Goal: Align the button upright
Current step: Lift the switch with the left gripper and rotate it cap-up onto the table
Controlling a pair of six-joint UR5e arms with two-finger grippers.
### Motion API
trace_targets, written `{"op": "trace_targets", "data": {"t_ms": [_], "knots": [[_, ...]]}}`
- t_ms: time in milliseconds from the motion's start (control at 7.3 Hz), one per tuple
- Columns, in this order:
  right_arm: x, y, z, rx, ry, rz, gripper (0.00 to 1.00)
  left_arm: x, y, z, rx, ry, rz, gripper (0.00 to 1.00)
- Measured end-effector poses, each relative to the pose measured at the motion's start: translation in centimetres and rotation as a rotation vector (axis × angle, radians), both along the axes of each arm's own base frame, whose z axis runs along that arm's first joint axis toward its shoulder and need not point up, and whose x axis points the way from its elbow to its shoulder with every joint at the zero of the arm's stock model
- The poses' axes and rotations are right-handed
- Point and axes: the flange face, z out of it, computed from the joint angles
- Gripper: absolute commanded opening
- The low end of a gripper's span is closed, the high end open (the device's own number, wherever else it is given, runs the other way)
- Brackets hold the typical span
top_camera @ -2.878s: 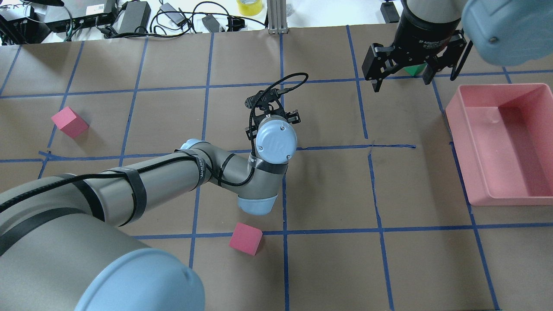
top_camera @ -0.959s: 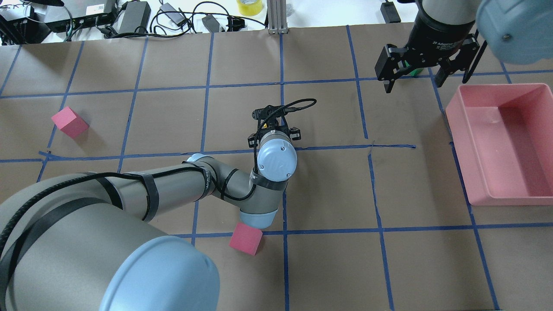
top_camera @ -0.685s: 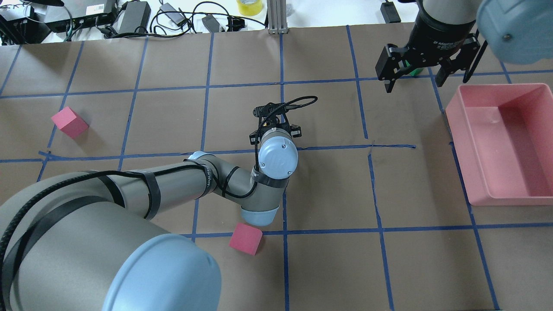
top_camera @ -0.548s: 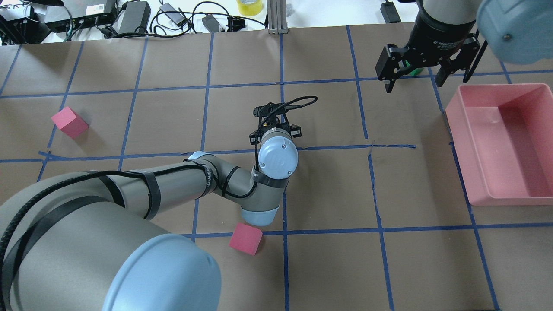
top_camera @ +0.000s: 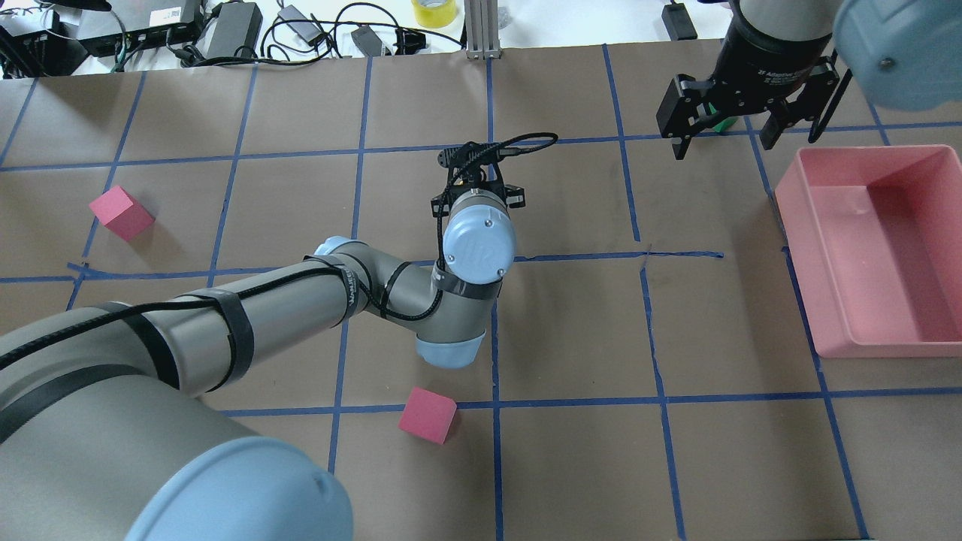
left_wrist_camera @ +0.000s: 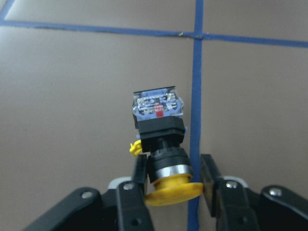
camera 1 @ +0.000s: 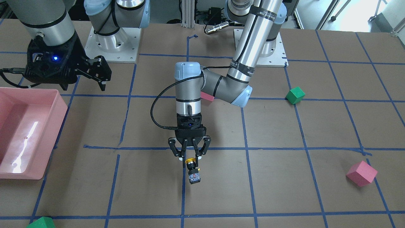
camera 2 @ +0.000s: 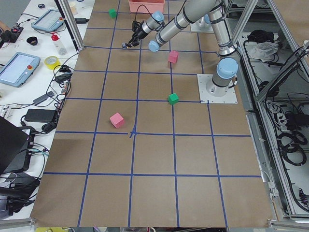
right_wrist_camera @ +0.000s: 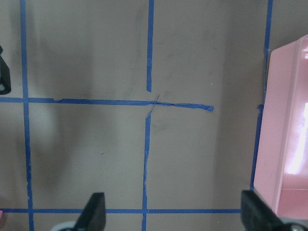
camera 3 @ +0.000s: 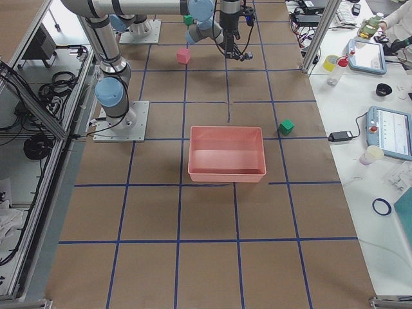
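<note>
The button [camera 1: 192,170] has a yellow cap, a black body and a whitish contact block. It hangs with the cap up and the block down. My left gripper [camera 1: 190,159] is shut on its cap near the table's middle. In the left wrist view the button [left_wrist_camera: 161,139] sits between the two fingers [left_wrist_camera: 138,180], beside a blue tape line. Its base does not touch the table. In the overhead view the left wrist [top_camera: 479,239] hides it. My right gripper [top_camera: 725,139] is open and empty at the far right; it also shows in the right wrist view [right_wrist_camera: 175,216].
A pink bin [top_camera: 789,197] stands at the right edge. Pink cubes lie at the left [top_camera: 120,213] and near the front [top_camera: 427,415]. A green cube [top_camera: 723,124] sits under the right gripper. Another green cube [camera 1: 295,95] lies near the left arm's base.
My left gripper has closed on the button. The right arm has hardly moved.
</note>
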Motion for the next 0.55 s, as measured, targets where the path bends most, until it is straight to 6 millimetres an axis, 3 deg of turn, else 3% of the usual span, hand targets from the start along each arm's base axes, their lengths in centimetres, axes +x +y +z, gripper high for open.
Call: {"op": "trace_targets", "data": {"t_ms": [274, 548], "knots": [[0.0, 0.0, 0.0, -0.001, -0.001, -0.002, 1.0, 2.0, -1.7, 4.6, 0.112, 0.029, -0.004, 0.07], [0.0, 0.0, 0.0, 0.0, -0.001, -0.003, 1.0, 4.4, -1.9, 7.4, 0.29, 0.126, -0.003, 0.06]]}}
